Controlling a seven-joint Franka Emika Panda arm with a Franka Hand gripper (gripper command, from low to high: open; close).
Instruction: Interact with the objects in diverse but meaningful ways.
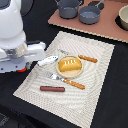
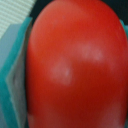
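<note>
The arm stands at the exterior view's left above the placemat (image 1: 95, 85), wrist bent down and mostly hiding the tomato there. In the wrist view the red tomato (image 2: 75, 65) fills the frame, clamped against a teal finger pad (image 2: 17, 75). The bread loaf (image 1: 69, 64) sits on the plate (image 1: 64, 74), with the sausage (image 1: 52, 89) nearer the mat's edge.

Your arm (image 1: 12, 35) sits low at the exterior view's left; gripper (image 2: 64, 64) clamped on the red tomato (image 2: 75, 65), per wrist view.

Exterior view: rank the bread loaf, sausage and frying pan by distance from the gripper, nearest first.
Measured from the gripper, at the exterior view's left:
1. Sausage, near mat edge; close to the loaf's distance.
2. Bread loaf, on the plate at mat centre.
3. Frying pan, far tray.
</note>
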